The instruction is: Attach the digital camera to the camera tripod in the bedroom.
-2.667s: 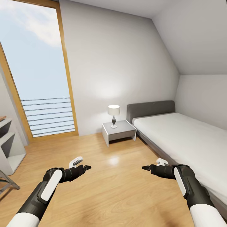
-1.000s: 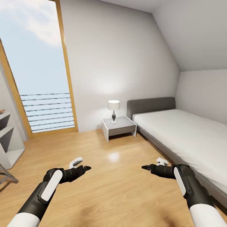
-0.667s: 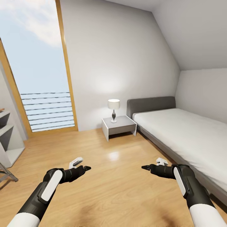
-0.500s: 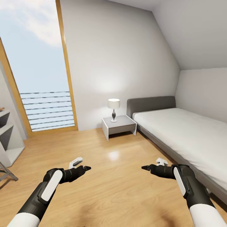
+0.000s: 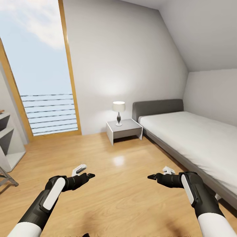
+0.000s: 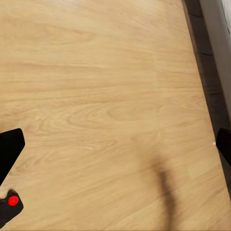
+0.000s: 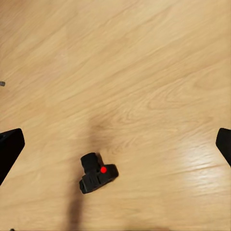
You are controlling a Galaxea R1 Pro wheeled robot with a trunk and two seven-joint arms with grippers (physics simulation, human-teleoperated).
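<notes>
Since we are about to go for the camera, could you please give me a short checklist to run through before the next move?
1. Digital camera located, on the wood floor: ok.
2. Floor around camera free of obstacles: ok.
3. Right gripper jaws spread wide, nothing held: ok.
4. Left gripper jaws spread wide, nothing held: ok.
5. Camera tripod located, a leg at the head view's left edge: ok.
6. Tripod head ready for mounting: cannot tell.

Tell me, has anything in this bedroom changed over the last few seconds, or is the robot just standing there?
Nothing in the room moved; the camera drifted. The whole picture shifted: the white bedside table and grey-headboard bed sit slightly higher, and the white cube shelf slid toward the left edge. The left claw and right claw hang open and empty as before, above the wood-plank floor.
</notes>
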